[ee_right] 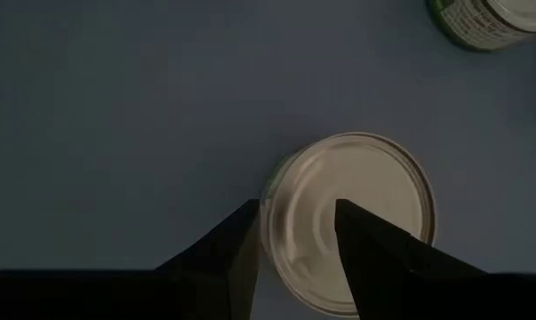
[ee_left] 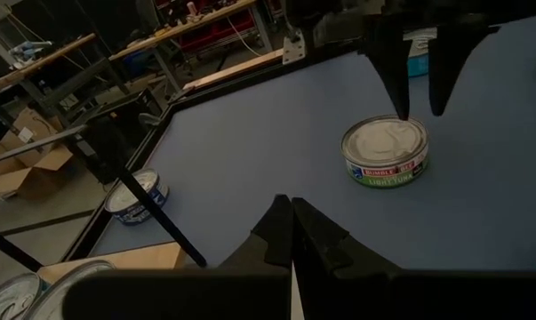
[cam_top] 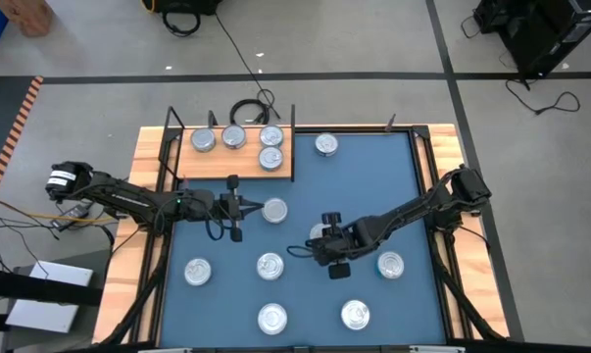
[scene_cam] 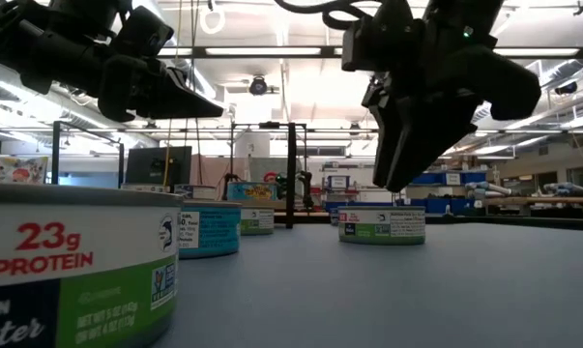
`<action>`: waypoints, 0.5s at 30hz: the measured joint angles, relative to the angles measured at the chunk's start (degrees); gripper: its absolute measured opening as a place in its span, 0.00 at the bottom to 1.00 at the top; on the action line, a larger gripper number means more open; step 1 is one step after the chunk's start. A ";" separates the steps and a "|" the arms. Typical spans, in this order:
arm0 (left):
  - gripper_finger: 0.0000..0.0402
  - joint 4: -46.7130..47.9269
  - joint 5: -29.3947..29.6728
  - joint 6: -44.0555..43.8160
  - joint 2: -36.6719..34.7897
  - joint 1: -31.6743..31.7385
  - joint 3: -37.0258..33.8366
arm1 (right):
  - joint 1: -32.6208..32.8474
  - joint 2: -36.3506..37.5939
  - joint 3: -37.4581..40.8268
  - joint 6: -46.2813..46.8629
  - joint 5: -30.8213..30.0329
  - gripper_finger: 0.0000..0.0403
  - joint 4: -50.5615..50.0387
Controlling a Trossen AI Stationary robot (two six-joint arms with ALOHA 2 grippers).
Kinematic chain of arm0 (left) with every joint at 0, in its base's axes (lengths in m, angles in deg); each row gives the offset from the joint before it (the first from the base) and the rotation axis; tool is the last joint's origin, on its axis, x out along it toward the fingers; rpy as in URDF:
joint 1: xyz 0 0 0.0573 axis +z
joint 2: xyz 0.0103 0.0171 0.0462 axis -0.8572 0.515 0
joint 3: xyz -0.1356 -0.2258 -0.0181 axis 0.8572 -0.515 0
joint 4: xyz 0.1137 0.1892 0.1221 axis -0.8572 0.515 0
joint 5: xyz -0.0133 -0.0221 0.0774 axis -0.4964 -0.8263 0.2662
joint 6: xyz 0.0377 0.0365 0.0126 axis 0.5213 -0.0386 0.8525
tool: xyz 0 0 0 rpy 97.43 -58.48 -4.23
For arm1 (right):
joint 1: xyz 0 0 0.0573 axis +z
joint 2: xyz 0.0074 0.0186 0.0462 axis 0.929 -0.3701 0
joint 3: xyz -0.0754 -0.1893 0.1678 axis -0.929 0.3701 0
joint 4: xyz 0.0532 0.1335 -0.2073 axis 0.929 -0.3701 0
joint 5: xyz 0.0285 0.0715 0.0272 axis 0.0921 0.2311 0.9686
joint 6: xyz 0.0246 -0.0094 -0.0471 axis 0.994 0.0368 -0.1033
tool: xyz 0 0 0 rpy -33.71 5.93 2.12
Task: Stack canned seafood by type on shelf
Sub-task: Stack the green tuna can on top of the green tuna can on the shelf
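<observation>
Four tins (cam_top: 234, 138) sit on the shelf (cam_top: 192, 162), the wooden board with black uprights at the back left of the blue table mat (cam_top: 403, 196), three in a row along its back edge and one just in front of the last in that row. Rest of the tins are loose on the mat: one just off the shelf's right end (cam_top: 325, 145), one a little in front of the shelf's front right corner (cam_top: 274, 210), and more farther out from the shelf toward the front of the table. Left pincer (cam_top: 234, 208) hangs over the mat just in front of the shelf's front edge, fingers pressed together with nothing in them, right beside that near tin. Right pincer (ee_right: 294, 233) is farther out from the shelf, above a tin (ee_right: 356, 200) with a plain shiny lid, fingers apart, not gripping anything. From its wrist view the fingertips (ee_right: 236, 236) sit over the lid's edge.
</observation>
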 joint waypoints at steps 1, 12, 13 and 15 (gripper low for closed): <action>0.01 -0.06 0.00 -0.02 0.00 0.00 0.00 | 0.00 -0.02 0.02 -1.04 -0.52 0.38 -0.04; 0.01 0.00 0.02 0.00 0.00 -0.02 0.00 | 1.87 -0.02 1.46 -11.05 -2.84 0.38 3.93; 0.01 0.01 0.02 0.02 0.00 -0.02 0.00 | 1.99 -0.02 2.18 -11.32 -2.82 0.38 4.77; 0.01 -0.04 0.04 0.05 0.00 -0.02 0.00 | 2.23 -0.02 3.67 -11.87 -2.84 0.38 5.58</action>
